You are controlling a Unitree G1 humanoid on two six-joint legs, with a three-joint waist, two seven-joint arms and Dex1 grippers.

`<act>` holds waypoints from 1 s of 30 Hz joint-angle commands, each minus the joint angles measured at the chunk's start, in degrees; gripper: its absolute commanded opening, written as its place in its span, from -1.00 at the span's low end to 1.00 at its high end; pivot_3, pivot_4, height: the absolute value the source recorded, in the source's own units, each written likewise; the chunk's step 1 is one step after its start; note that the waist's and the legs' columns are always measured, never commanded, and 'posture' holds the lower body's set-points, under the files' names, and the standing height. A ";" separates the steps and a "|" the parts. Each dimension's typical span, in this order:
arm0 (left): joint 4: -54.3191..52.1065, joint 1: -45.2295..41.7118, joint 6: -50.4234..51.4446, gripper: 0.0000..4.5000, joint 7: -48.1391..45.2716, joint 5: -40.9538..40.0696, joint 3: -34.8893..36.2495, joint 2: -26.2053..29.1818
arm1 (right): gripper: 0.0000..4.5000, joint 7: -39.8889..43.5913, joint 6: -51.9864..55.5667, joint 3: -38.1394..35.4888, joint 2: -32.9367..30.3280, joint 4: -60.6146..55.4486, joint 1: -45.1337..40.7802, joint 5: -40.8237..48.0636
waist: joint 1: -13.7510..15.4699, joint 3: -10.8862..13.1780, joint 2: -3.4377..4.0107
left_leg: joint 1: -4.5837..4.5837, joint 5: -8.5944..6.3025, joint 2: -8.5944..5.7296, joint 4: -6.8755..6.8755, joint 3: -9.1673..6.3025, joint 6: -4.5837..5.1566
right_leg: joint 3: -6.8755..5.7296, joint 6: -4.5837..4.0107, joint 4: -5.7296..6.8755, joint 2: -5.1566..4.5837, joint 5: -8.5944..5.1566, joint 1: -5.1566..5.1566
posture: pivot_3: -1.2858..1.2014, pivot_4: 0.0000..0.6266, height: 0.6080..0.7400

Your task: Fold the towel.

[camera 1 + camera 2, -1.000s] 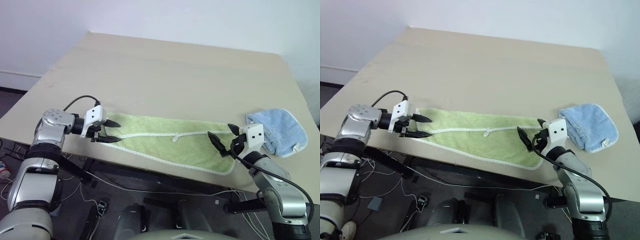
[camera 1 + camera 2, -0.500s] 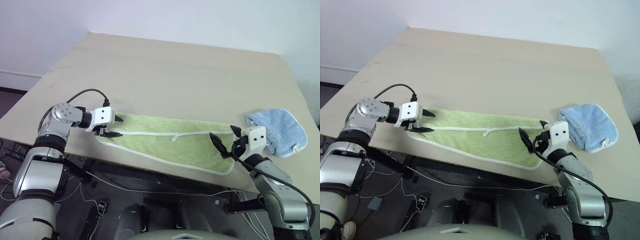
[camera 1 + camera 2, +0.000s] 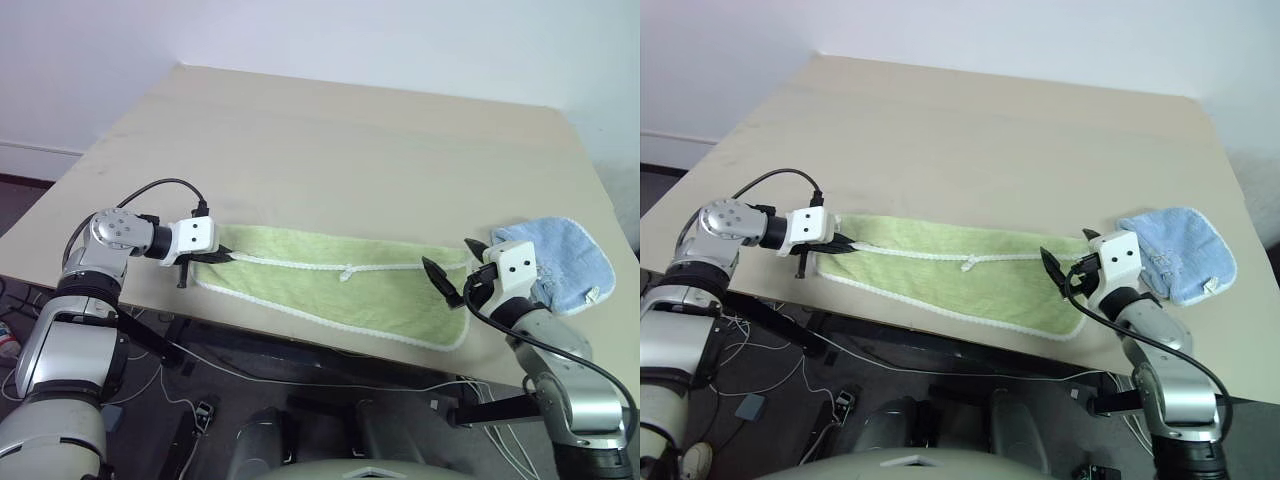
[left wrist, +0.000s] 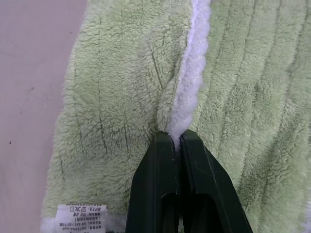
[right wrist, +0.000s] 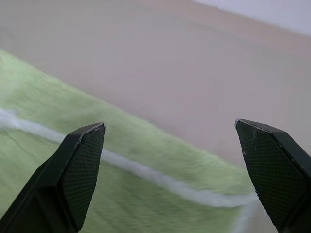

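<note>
The light yellow-green terry cloth towel with white stitched edging (image 3: 335, 285) lies as a long strip along the near edge of the pale wooden table (image 3: 340, 140), apparently already doubled once lengthwise, its white edging running down the middle. The left gripper (image 4: 176, 141) has its jaws closed on that white edging at the towel's left end. The right gripper (image 3: 455, 270) hovers wide open and empty just above the towel's right end, beside a light blue towel (image 3: 560, 262). Judged remaining: right-end grasp, then the crosswise fold.
</note>
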 commanded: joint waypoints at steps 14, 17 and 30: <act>-3.15 -0.14 11.31 -0.98 -0.34 -7.41 7.06 -0.85 | 1.00 4.31 -24.09 8.37 -17.92 17.69 -5.72 -25.91 | -0.13 0.00 -0.02 | 0.01 0.01 0.00 0.07 0.01 0.00 | 0.00 0.05 0.03 0.07 0.01 0.00 | 0.03 -0.52 0.73; -3.80 0.44 11.50 -0.98 -0.23 -7.55 7.30 -0.74 | 1.00 3.49 -26.91 10.47 -17.80 21.72 -8.73 -29.14 | -0.13 0.00 -0.02 | 0.01 0.01 0.00 0.08 0.02 0.00 | 0.00 0.05 0.04 0.07 0.01 0.00 | 0.03 -0.52 0.73; -5.63 1.73 12.91 -1.00 1.03 -8.18 8.49 -0.51 | -0.21 3.67 -31.38 11.87 -18.13 26.32 -12.61 -33.11 | -0.07 0.00 -0.01 | 0.01 0.01 0.00 0.11 0.04 -0.01 | 0.02 0.05 0.08 0.05 0.01 0.00 | 0.03 -0.52 0.73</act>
